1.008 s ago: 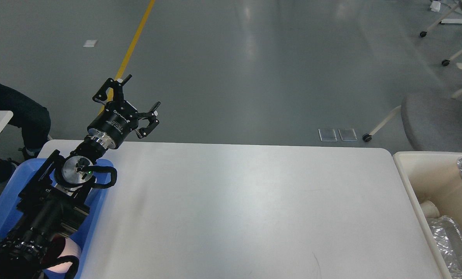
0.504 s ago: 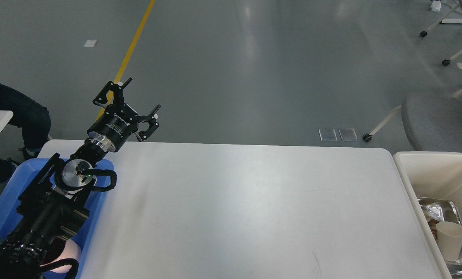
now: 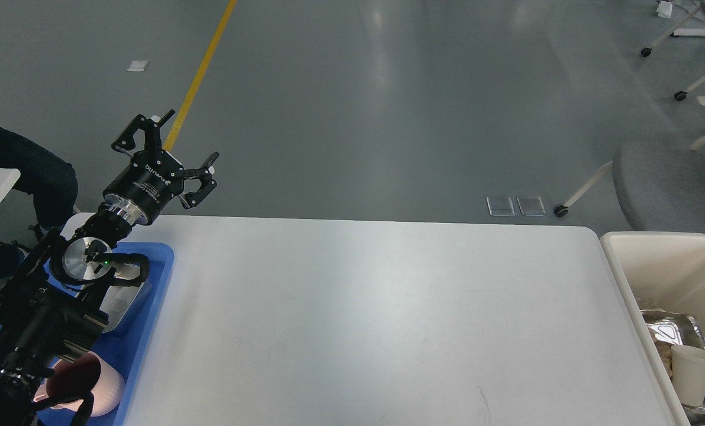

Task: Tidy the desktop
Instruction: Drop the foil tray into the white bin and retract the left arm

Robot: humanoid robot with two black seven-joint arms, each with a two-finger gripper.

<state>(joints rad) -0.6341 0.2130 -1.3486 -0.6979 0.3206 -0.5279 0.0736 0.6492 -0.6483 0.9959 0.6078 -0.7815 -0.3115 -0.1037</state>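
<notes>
Tidying looks nearly finished: surface (image 3: 364, 319) bare, left pincer (image 3: 177, 145) spread wide and empty at ten o'clock, right pincer mostly out of view.

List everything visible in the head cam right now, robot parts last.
desktop: 1, white, centre of view
tray: 1, blue, on the desktop's left edge
pink item: 1, in the tray's near end, partly hidden by the arm
bin: 1, cream, right of the desktop
foil tray: 1, silver, in the bin
paper cup: 1, white, upright in the bin
chairs: 2, grey seats, far right
floor line: 1, yellow, upper left
left gripper: 1, black, open, raised over the far left corner
right gripper: 1, black, only the tip in view, right edge
</notes>
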